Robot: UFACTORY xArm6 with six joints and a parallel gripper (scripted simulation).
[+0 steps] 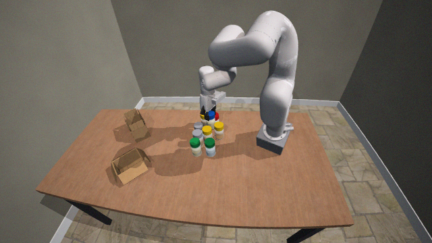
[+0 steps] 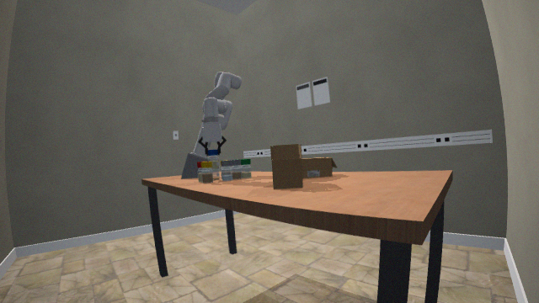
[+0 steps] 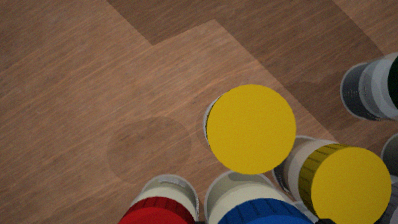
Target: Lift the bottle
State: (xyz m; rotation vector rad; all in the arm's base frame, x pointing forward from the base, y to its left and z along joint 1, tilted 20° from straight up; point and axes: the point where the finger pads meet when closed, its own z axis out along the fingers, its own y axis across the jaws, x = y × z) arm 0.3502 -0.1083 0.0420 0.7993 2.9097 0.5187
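Note:
The bottle with the blue cap (image 1: 211,115) is at the far end of a cluster of bottles in the middle of the table. My gripper (image 1: 208,112) is shut on it from above. In the side view the blue cap (image 2: 213,152) sits between my black fingers (image 2: 212,146), a little higher than the caps of the other bottles (image 2: 225,168), and the bottle is upright. In the wrist view the blue cap (image 3: 265,212) is at the bottom edge, with a red-capped bottle (image 3: 157,212) to its left and two yellow-capped bottles (image 3: 251,129) (image 3: 350,185) close by.
Bottles with yellow (image 1: 206,129), grey (image 1: 197,133) and green (image 1: 194,142) caps stand upright in front of the held one. Two open cardboard boxes (image 1: 136,125) (image 1: 129,166) lie to the left. The arm's base (image 1: 273,136) is to the right.

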